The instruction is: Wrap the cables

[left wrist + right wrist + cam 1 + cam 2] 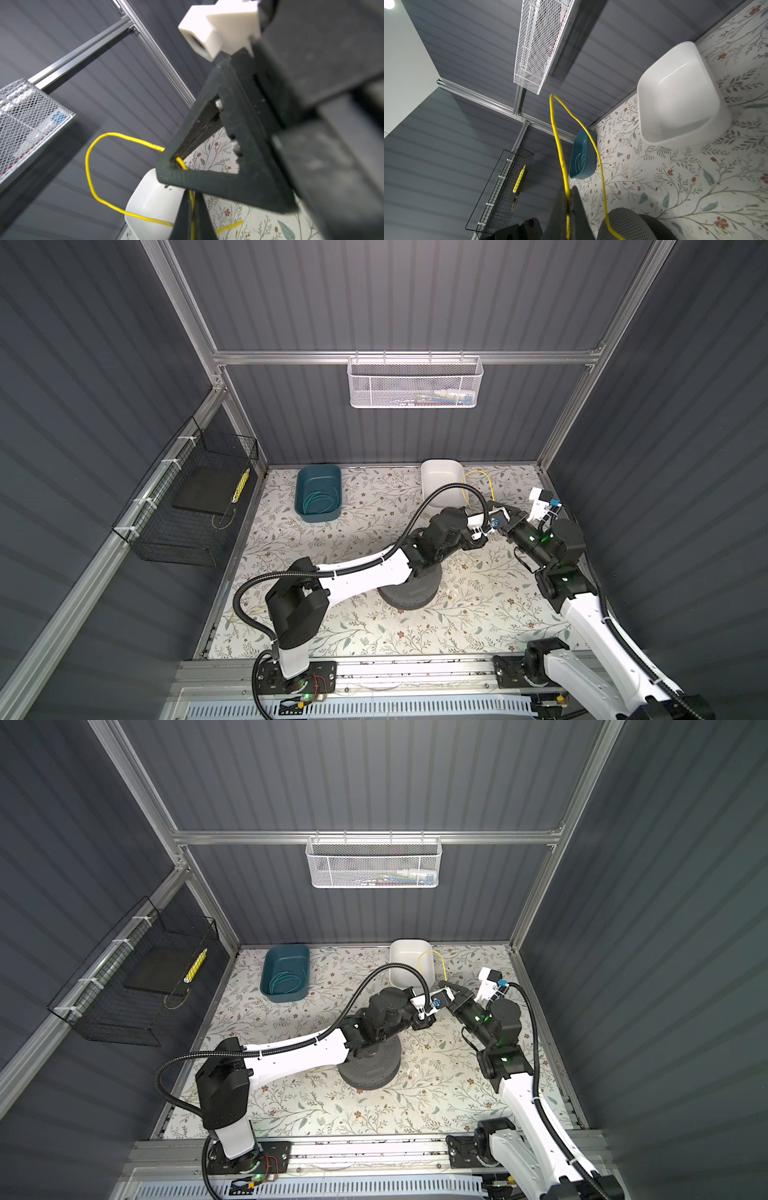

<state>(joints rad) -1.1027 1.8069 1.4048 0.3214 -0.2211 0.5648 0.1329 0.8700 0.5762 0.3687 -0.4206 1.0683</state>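
right wrist view: thin bright yellow flexible wire (pixel 556 135), looped at two o'clock of the floral table (pixel 332 635) in both top views, pinched by clenched right gripper (pixel 568 193) and clenched left gripper (pixel 192 203); pulling apart could slip it free.

Yellow cable (pixel 557 141), teal bin (pixel 318 517), white bin (pixel 440 472), floral-patterned table (pixel 374 626).

Both arms reach out to meet just beside the white tub (pixel 432 485); left gripper (pixel 191 200) and right gripper (pixel 568 196), tips nearly touching, each pinch the yellow cable (pixel 560 149).
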